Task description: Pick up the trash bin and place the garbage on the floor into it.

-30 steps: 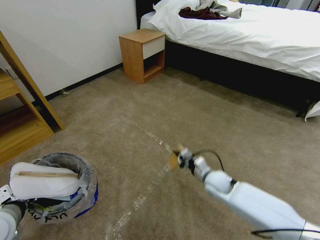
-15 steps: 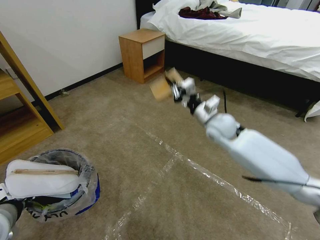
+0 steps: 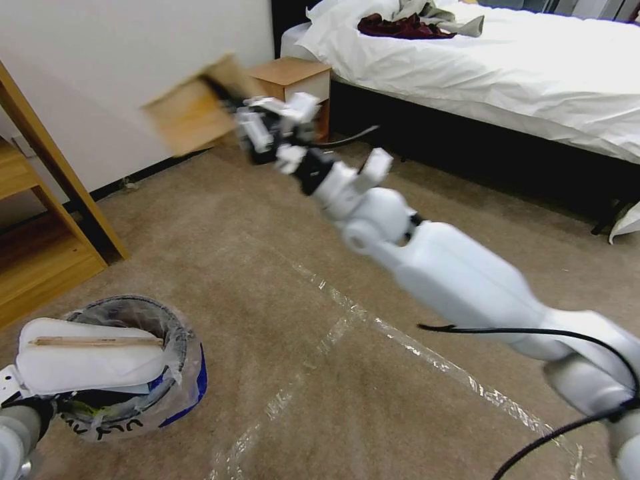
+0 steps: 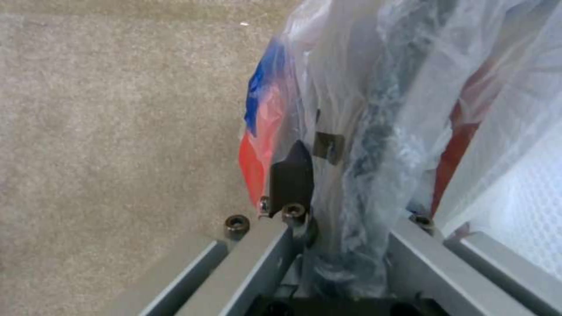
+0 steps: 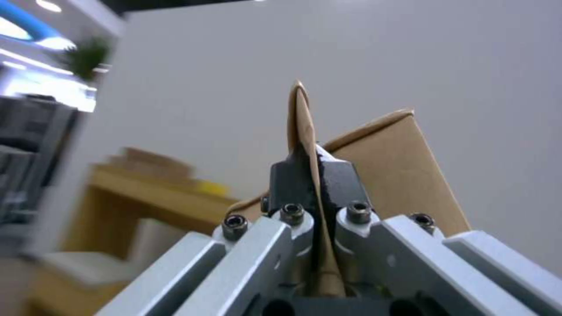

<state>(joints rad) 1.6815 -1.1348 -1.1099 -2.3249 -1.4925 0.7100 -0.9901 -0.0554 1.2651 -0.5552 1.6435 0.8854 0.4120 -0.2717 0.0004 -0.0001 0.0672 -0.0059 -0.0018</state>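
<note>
We see the brown cardboard [image 3: 190, 113] smeared by motion in the head view, so its edges are unclear. The left pincer [image 4: 345, 193] is cut off by the head view's lower left corner; in its wrist view the crinkly bag [image 4: 375, 87] covers one finger. The white slipper [image 3: 90, 365] hides most of the trash bin [image 3: 175, 337] mouth and whatever lies beneath.

Location: bedroom. Indicators: bed [image 3: 507, 73] with white bedding and wooden nightstand [image 3: 300, 83] beyond the right tool [image 3: 223, 100]; carpeted floor [image 3: 373, 320] below it.
</note>
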